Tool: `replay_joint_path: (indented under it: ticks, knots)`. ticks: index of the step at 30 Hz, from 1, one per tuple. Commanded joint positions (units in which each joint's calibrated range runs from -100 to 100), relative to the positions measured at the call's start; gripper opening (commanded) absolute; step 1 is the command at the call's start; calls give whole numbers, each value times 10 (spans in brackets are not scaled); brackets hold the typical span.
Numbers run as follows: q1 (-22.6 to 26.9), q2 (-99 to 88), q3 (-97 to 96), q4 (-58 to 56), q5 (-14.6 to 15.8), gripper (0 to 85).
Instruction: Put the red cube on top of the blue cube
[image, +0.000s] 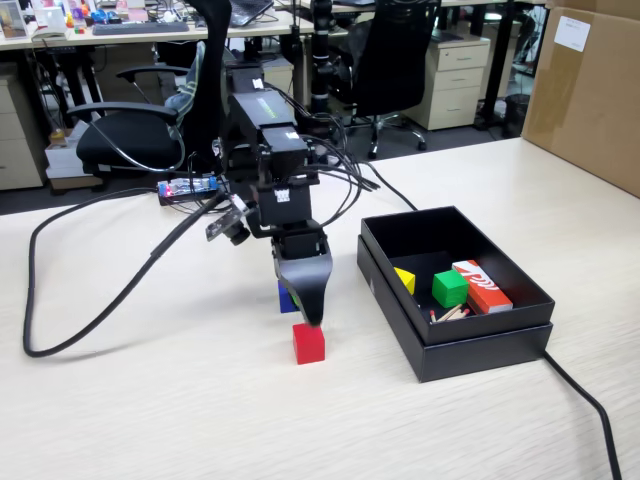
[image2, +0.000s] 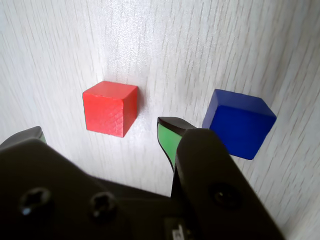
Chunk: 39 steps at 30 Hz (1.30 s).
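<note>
The red cube (image: 309, 343) (image2: 110, 108) rests on the pale wooden table, just in front of and below my gripper (image: 311, 318) (image2: 102, 131). The jaws stand wide apart with nothing between them; in the wrist view one green-padded fingertip (image2: 169, 136) shows right of the red cube and the other at the left edge. The blue cube (image2: 239, 123) (image: 287, 297) sits on the table beside the red one, mostly hidden behind the gripper in the fixed view. The two cubes are apart, both flat on the table.
A black open box (image: 470, 345) stands to the right in the fixed view, holding a green cube (image: 450, 288), a yellow piece (image: 404, 280) and a red-orange and white box (image: 481, 285). Black cables (image: 90, 310) trail across the table on the left, and another runs from the box corner.
</note>
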Motion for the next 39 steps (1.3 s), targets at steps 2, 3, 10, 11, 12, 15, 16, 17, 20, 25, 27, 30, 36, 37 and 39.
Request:
replay_joint_path:
  ticks: [2, 3, 10, 11, 12, 15, 16, 17, 20, 25, 27, 30, 36, 37, 39]
  knots:
    - [-1, 13, 58, 0, 5, 448]
    - [-1, 18, 58, 0, 6, 448]
    - [-5, 50, 69, 0, 8, 448]
    - [-5, 53, 70, 0, 8, 448]
    - [-5, 56, 70, 0, 8, 449]
    - [-6, 66, 75, 2, 7, 448]
    - [-6, 72, 80, 2, 7, 448]
    - [-6, 76, 87, 2, 7, 448]
    - [-6, 101, 114, 2, 7, 448]
    - [-6, 120, 116, 2, 7, 448]
    - [-6, 123, 116, 2, 7, 448]
    - [-6, 130, 115, 2, 6, 445]
    - [-6, 137, 118, 2, 4, 383]
    - [-6, 137, 118, 2, 4, 356]
    - [-5, 137, 120, 2, 2, 302]
